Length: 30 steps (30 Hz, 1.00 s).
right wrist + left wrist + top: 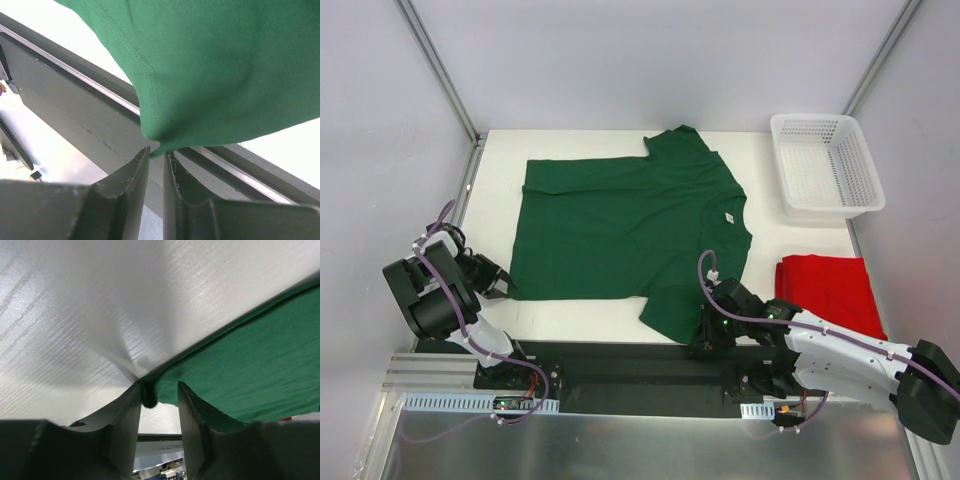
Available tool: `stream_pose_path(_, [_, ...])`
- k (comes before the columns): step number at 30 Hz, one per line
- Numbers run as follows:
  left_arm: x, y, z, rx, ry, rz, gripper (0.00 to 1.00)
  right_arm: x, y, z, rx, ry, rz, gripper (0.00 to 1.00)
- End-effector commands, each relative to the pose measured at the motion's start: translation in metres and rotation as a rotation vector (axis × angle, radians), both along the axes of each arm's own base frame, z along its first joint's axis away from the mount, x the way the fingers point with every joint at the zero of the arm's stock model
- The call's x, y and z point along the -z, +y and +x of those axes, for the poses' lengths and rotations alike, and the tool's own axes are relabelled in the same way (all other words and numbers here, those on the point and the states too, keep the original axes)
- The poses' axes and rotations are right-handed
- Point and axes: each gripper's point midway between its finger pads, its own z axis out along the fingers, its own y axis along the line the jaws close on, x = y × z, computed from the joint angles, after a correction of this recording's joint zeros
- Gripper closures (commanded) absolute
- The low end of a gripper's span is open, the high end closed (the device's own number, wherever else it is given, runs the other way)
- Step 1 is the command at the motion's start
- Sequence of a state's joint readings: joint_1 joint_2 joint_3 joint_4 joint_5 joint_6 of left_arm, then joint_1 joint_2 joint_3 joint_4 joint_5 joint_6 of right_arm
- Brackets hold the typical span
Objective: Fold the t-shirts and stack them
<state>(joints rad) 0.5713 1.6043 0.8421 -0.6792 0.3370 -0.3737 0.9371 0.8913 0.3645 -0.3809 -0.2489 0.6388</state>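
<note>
Green t-shirt (630, 235) lies spread flat across the white table (570, 320), collar toward your right arm's side, one sleeve at the far edge and the other at the near edge.

Your left gripper (505, 283) sits at the shirt's near hem corner. In its wrist view the two fingers (125, 425) stand a narrow way apart with that bunched, dark corner (148, 395) lying between their tips, not yet pinched. The white surface is flat; only shadows run toward the same spot.

Your right gripper (705, 335) is at the near sleeve, right over the table's front edge. Its fingers (132, 180) are almost together, only a slit between them, pinching the stitched sleeve hem (160, 142), and the cloth above it hangs in a rounded fold. The black base rail (620, 365) runs directly under this grip.

A folded red t-shirt (828, 290) rests on the table just beside the right arm, clear of the green one. A white basket (825, 165) stands at the far right corner, well apart from both grippers.
</note>
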Motion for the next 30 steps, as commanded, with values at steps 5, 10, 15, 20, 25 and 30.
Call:
stream_pose_path(5, [0.004, -0.003, -0.001, 0.01, -0.004, -0.029, 0.89, -0.008, 0.002, 0.003, -0.013, -0.006, 0.003, 0.89])
stream_pose_path(10, [0.003, -0.003, 0.0, 0.013, -0.011, -0.032, 1.0, -0.008, 0.003, 0.004, -0.012, -0.003, -0.006, 0.99])
stream_pose_path(15, [0.001, -0.005, 0.002, 0.019, -0.024, -0.04, 1.0, -0.01, 0.005, 0.007, -0.014, -0.005, -0.01, 0.99])
stream_pose_path(20, [-0.008, -0.005, 0.005, 0.022, -0.057, -0.037, 1.0, -0.025, 0.002, 0.009, -0.024, -0.027, -0.029, 0.99])
stream_pose_path(25, [-0.02, -0.008, 0.007, 0.028, -0.087, -0.045, 1.0, -0.049, -0.007, 0.01, -0.041, -0.047, -0.076, 0.99])
stream_pose_path(30, [-0.032, -0.004, 0.007, 0.033, -0.093, -0.011, 1.0, -0.071, -0.019, 0.011, -0.072, -0.067, -0.142, 0.99])
